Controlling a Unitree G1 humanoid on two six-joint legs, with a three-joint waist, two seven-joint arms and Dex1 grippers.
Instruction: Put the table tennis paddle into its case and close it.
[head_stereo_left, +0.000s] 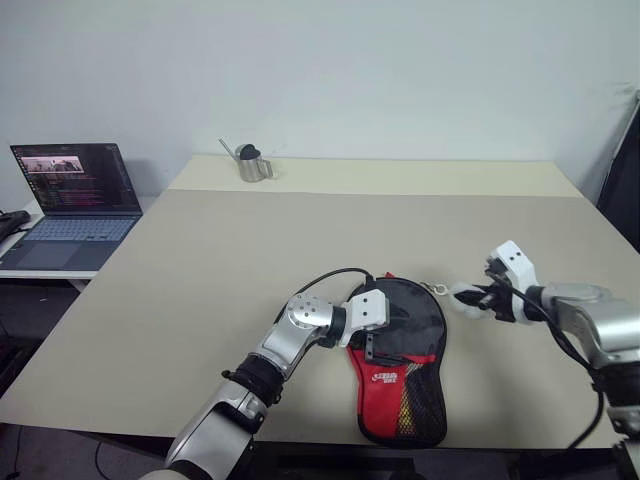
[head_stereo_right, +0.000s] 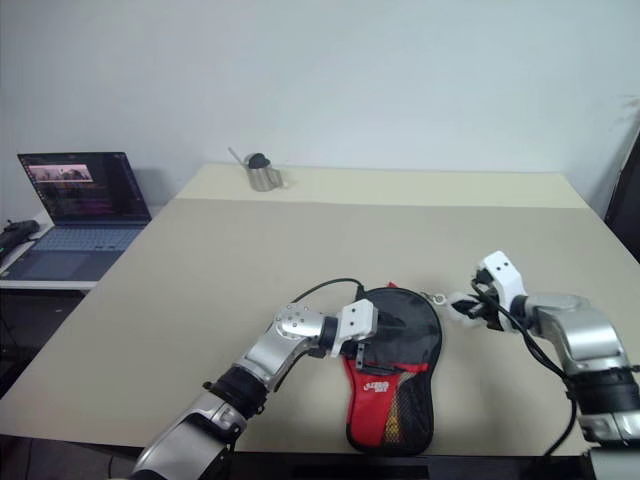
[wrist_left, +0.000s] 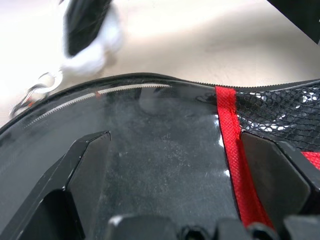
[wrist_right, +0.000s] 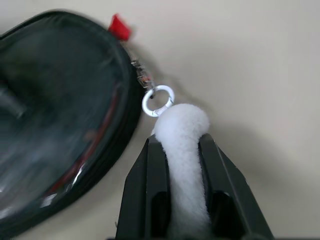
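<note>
The right gripper (wrist_right: 181, 150) has its two black fingers closed on a white fluffy pom-pom tassel (wrist_right: 182, 135), which hangs off a small silver clip ring (wrist_right: 157, 100) at the zipper end of the soft black fabric paddle-shaped case (head_stereo_left: 405, 350) with its red logo panel. The left gripper (head_stereo_left: 372, 345) lies on the case's round end, fingers spread wide and flat against the cover, holding nothing. The case rests near the front edge of the beige table (head_stereo_left: 250, 260); the table tennis paddle itself cannot be made out, so it is probably inside already.

The cover looks light and floppy, so it would likely drag unless pinned; the tassel is soft but a sound handle for the zipper.

The left wrist view gives the zipper teeth (wrist_left: 100, 92) along the rim and the red trim strip (wrist_left: 232, 135); the head views add a small metal pitcher (head_stereo_left: 252, 163) and an open laptop (head_stereo_left: 75, 195) off to the left
</note>
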